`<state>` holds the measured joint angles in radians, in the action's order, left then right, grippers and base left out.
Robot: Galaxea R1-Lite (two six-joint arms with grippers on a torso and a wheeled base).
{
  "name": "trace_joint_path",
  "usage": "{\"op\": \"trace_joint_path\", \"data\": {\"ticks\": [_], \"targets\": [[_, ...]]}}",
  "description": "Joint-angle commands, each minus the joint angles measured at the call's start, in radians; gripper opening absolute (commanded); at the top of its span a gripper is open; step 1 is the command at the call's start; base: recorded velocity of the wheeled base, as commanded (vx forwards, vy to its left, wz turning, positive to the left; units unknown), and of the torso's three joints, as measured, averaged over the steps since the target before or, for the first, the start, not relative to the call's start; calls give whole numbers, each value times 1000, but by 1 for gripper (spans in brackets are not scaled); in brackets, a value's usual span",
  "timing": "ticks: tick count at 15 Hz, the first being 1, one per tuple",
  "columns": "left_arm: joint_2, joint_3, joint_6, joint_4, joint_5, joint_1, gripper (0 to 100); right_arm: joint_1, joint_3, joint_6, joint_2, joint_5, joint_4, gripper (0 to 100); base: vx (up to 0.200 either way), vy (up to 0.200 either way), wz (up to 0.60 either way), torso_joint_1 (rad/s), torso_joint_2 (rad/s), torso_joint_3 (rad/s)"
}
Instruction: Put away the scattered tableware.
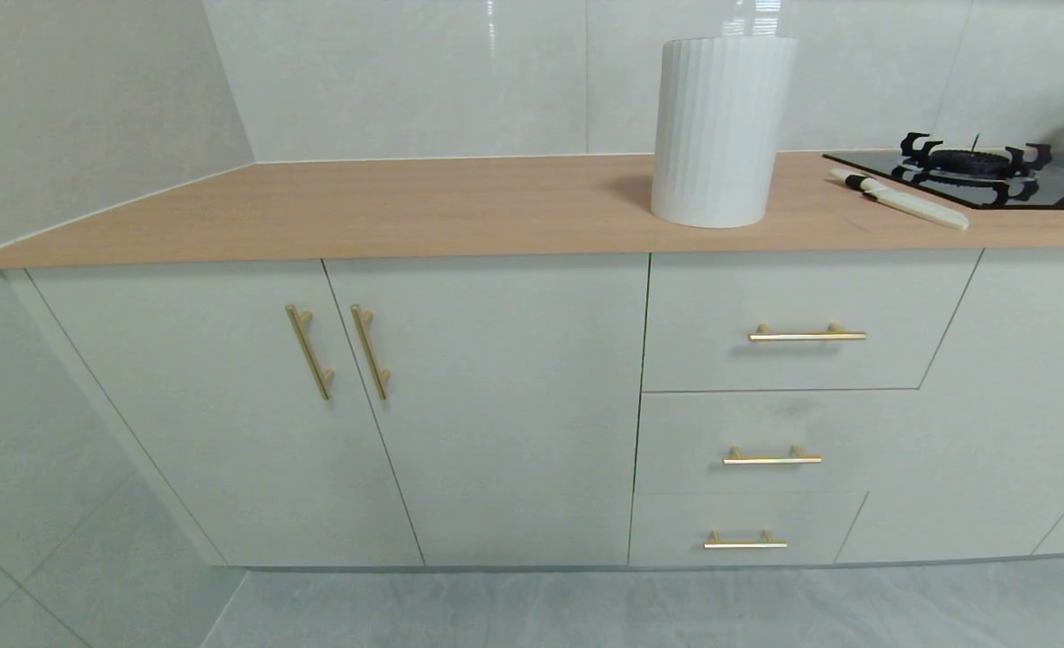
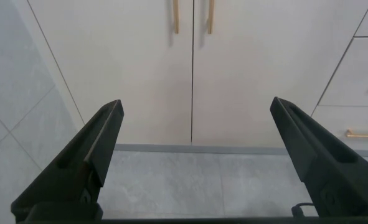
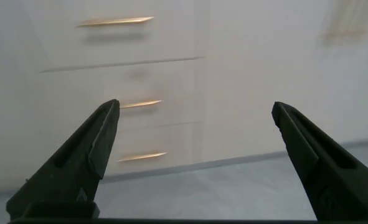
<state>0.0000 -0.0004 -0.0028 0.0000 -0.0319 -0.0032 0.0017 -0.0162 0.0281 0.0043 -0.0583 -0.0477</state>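
right tool (image 3: 195, 107), dark jaws spread wide, nothing between them, white drawer fronts (image 3: 134, 78) with gold handles (image 3: 115, 22) beyond the tips, grey floor (image 3: 233, 190) nearer the tool

So there's a cream knife (image 1: 901, 200) with a black band lying flat on the wooden counter (image 1: 406, 207), right of the upright white ribbed holder (image 1: 719, 135).

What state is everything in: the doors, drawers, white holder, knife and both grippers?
Cabinet doors: both closed.
Drawers: all three closed.
White holder: upright on the counter.
Knife: lying flat by the hob.
Left gripper: jaws open, empty.
Right gripper: jaws open, empty.
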Motion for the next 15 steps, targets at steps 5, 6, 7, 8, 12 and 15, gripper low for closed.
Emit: {"op": "trace_joint_path", "data": {"ticks": [5, 6, 7, 8, 12, 15], "targets": [[2, 0, 20, 0, 0, 0, 100, -2, 16, -2, -4, 46, 45, 100, 0, 0, 0, 0, 0, 0], [2, 0, 4, 0, 0, 0, 100, -2, 16, -2, -4, 46, 45, 100, 0, 0, 0, 0, 0, 0], [2, 0, -3, 0, 0, 0, 100, 0, 16, -2, -4, 46, 45, 100, 0, 0, 0, 0, 0, 0], [2, 0, -2, 0, 0, 0, 100, -2, 16, -2, -4, 46, 45, 100, 0, 0, 0, 0, 0, 0], [2, 0, 1, 0, 0, 0, 100, 0, 16, -2, -4, 46, 45, 100, 0, 0, 0, 0, 0, 0], [2, 0, 4, 0, 0, 0, 100, 0, 16, -4, -4, 48, 45, 100, 0, 0, 0, 0, 0, 0]]}}
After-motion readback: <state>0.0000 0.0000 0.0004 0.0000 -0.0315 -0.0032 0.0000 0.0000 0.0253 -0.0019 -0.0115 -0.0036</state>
